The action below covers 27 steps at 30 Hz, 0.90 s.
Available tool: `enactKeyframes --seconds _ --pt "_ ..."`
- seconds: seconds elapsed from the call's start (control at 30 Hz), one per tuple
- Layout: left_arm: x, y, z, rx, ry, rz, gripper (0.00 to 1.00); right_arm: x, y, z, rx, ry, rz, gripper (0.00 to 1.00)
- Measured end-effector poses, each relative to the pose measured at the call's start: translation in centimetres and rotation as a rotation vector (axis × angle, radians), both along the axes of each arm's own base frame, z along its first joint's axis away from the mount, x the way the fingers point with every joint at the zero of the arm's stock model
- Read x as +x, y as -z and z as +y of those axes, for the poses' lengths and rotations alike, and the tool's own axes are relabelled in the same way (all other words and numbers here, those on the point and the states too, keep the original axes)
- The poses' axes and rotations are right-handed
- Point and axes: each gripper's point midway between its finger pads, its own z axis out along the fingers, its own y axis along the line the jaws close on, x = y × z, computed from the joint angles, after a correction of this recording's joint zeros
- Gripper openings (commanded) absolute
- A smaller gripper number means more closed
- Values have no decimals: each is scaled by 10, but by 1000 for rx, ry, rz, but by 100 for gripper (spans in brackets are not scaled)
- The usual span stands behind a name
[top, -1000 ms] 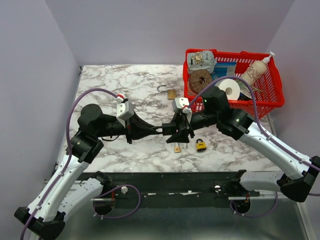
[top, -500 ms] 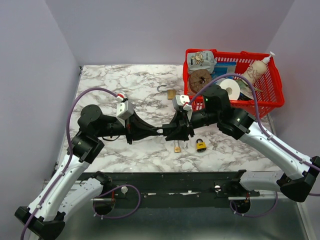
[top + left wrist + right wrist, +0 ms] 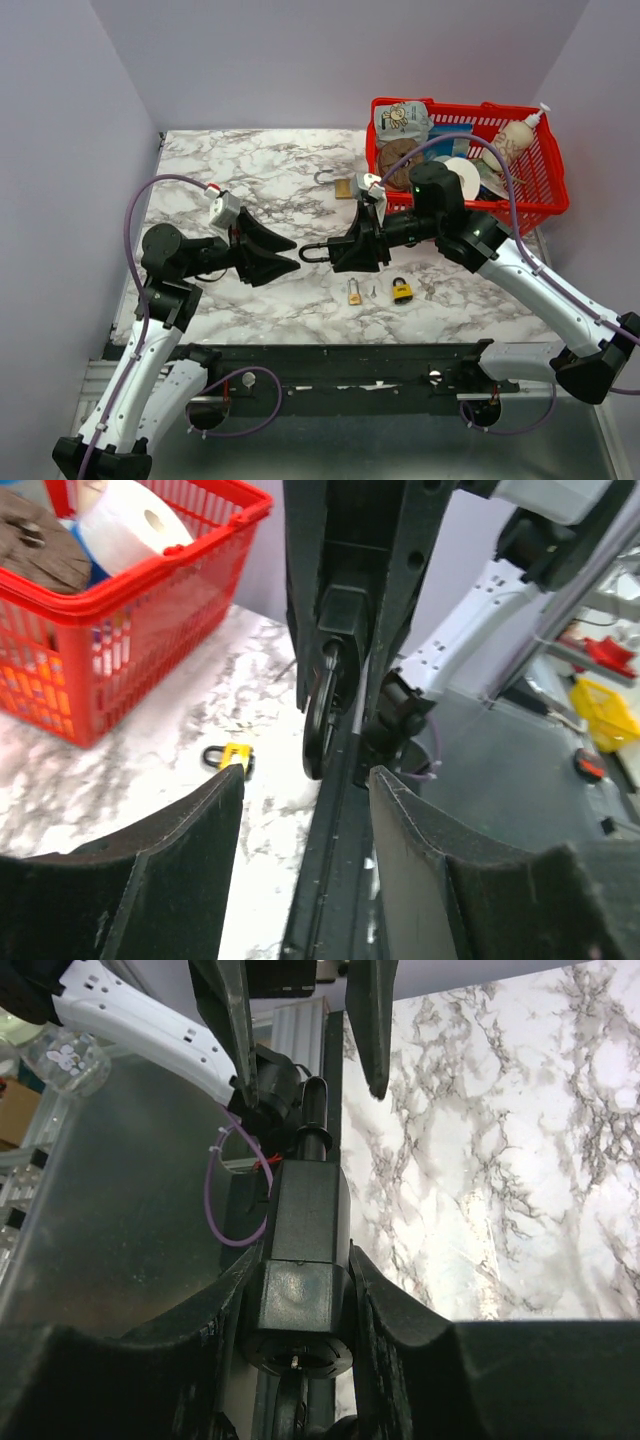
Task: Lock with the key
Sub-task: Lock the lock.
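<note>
Right gripper [image 3: 345, 252] is clamped on the black padlock [image 3: 300, 1250], and we're holding it above the marble table [image 3: 250, 170]. Its long axis points straight at our left gripper [image 3: 290, 254], shackle [image 3: 310, 251] first. That gripper's fingers stand spread just short of the shackle.

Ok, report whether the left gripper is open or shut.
Open: the left gripper has its fingers wide apart, gripping nothing; the black padlock is clamped in the right gripper.
</note>
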Motion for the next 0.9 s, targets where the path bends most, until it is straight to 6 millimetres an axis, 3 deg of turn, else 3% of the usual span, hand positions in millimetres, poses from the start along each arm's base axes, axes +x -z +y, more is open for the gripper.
enactKeyframes --seconds 0.13,0.3,0.73,0.9 --pt "-5 2 0 -28 25 21 57 -4 -3 1 11 -14 23 1" --pt "-6 -8 -1 -54 32 1 44 -6 -3 3 16 -35 46 1" --pt "-3 -6 -4 -58 45 37 48 -6 0 7 15 -54 66 1" --pt "-8 -2 -9 -51 75 51 40 -7 -1 7 19 -62 65 1"
